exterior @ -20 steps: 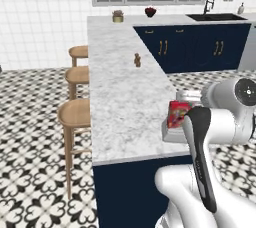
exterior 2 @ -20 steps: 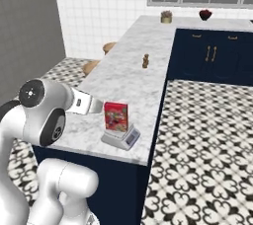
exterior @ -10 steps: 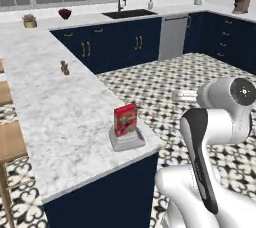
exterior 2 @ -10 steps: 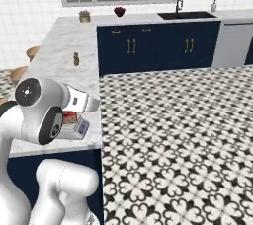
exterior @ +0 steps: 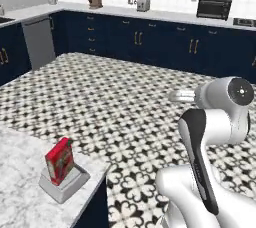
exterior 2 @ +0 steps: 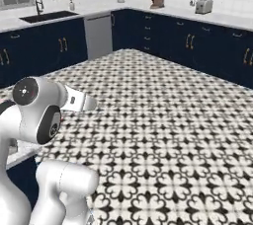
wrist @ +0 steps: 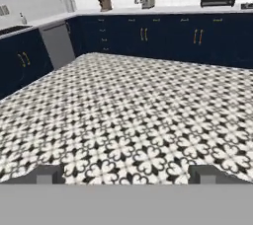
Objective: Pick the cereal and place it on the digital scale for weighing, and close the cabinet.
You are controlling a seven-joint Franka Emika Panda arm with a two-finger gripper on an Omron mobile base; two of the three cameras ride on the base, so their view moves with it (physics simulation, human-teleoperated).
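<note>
Well behind my fingers point(wrist: 126, 173), which stand wide apart and empty over the patterned floor point(wrist: 138, 120), the small red cartoon-printed cereal box point(exterior: 59, 160) stands upright on the flat light-grey square digital scale point(exterior: 65, 184) at the marble bench point(exterior: 20, 187) corner. I judge weighing done, so I turn away seeking the cabinet.

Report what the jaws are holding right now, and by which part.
Nothing is held. In the hand view the gripper stands open, its fingertips wide apart over bare patterned floor. The cereal stands upright on the digital scale, on the counter.
</note>
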